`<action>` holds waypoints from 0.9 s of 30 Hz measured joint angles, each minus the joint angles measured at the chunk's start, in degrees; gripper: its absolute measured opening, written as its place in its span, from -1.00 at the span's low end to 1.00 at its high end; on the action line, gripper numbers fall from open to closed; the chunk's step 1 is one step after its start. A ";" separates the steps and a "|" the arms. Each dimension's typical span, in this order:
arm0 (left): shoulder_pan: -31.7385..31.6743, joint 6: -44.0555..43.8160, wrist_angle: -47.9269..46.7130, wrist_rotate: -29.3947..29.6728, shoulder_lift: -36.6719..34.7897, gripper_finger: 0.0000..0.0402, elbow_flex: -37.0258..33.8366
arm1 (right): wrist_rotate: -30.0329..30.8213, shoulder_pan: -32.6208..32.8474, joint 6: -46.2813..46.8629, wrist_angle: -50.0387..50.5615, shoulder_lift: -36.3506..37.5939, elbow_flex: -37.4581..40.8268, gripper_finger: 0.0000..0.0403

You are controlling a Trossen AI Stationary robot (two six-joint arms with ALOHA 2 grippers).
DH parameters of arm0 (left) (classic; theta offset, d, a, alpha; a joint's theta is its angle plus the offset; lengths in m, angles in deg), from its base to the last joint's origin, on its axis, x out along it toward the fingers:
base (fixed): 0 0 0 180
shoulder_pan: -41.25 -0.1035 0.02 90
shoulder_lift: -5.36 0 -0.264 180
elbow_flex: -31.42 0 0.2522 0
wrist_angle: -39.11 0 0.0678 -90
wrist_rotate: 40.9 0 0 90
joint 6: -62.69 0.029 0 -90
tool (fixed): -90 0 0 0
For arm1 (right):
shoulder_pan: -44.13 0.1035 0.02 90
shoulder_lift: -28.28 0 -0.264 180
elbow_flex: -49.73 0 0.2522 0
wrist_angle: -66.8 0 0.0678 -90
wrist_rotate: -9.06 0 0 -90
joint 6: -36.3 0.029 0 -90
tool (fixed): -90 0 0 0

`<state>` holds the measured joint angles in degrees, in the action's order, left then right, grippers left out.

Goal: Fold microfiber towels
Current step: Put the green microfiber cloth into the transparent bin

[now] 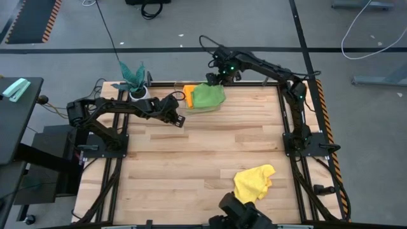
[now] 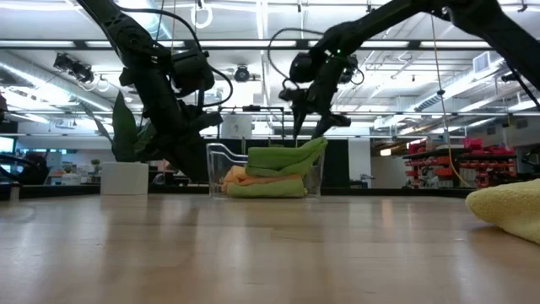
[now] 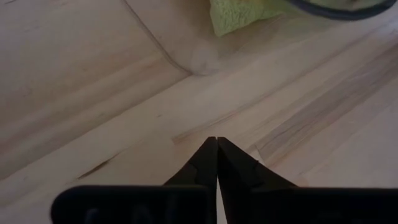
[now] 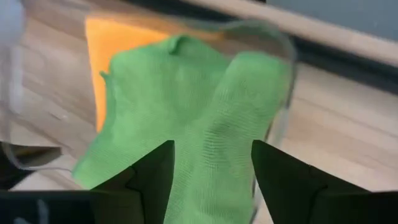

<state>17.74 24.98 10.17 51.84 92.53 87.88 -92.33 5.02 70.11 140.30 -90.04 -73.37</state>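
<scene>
Where the boards run bare, table (image 1: 197,159): one wooden top; the cloths lie at two far-apart spots on it.
Arms: two, both reaching toward the far edge.
Clear bin (image 2: 221,159): one, at the far edge, between the two grippers; open top.
Plant (image 1: 133,77): one, teal leaves in a white pot, beside the bin on the left arm's side.
Towels counted: one yellow, one orange; green ones stacked, exact count cannot be told.
Green towel (image 4: 205,124): in the bin, topmost; long axis runs across the bin, the end nearer the right arm tilted up over the rim.
Orange towel (image 1: 189,95): in the bin under the green, showing at the side nearer the left arm.
Yellow towel (image 1: 253,181): loosely bunched, alone at the near edge, well apart from both grippers.
Right gripper (image 4: 211,168): fingers spread wide, holding nothing, directly above the green towel's raised end.
Left gripper (image 3: 216,140): fingers pressed together, empty, over bare boards just beside the bin.
</scene>
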 joint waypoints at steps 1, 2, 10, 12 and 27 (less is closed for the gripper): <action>0.00 0.00 -0.01 0.00 0.00 -0.94 0.00 | 0.30 -0.30 -0.01 0.00 0.76 0.00 0.10; 0.00 0.00 -0.01 0.00 0.00 -0.95 0.01 | 0.51 -0.60 0.03 -0.04 1.56 0.00 0.10; 0.00 -0.02 0.22 0.00 0.00 -0.87 0.00 | 0.13 2.92 -0.47 -2.16 3.59 -0.09 -0.05; 0.00 -0.02 0.26 0.02 0.00 -0.85 0.00 | -0.69 4.02 -0.68 -4.28 2.09 -0.07 -0.16; 2.55 -2.21 -0.10 -0.04 0.00 -0.95 0.00 | -0.64 5.59 -4.91 -12.90 -4.65 0.00 -0.92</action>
<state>20.29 22.77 10.07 51.80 92.53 87.88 -92.97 10.60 65.21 127.41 -94.69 -73.37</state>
